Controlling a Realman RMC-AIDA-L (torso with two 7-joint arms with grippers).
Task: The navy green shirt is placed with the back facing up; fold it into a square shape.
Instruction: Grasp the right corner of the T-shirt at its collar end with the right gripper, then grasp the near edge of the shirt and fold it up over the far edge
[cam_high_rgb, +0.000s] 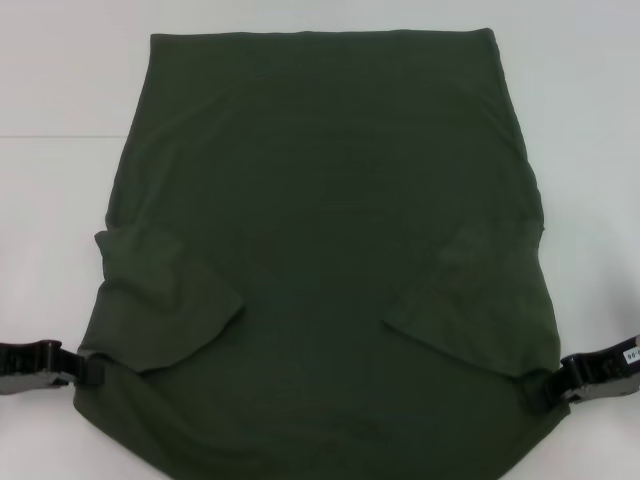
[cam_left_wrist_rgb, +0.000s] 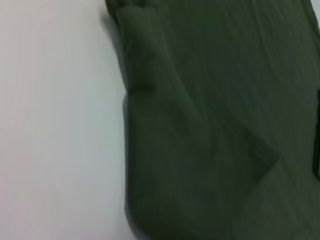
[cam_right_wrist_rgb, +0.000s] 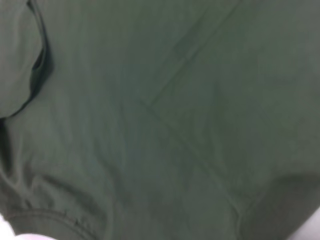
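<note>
With both black grippers, left (cam_high_rgb: 88, 370) at 8 o'clock and right (cam_high_rgb: 548, 388) at 4, pinching your big dark olive-green cotton shirt (cam_high_rgb: 320, 230), uneven lifting could skew the fold.

One navy green shirt (cam_high_rgb: 330, 230) fills the middle of the frame, with two sleeves folded inward. Two black grippers appear: the left gripper (cam_high_rgb: 88, 371) at lower left, the right gripper (cam_high_rgb: 548, 388) at lower right.

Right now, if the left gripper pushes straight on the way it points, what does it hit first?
The navy green shirt: left gripper points inward at its near-left edge, seemingly already touching cloth. Depth unclear.
</note>
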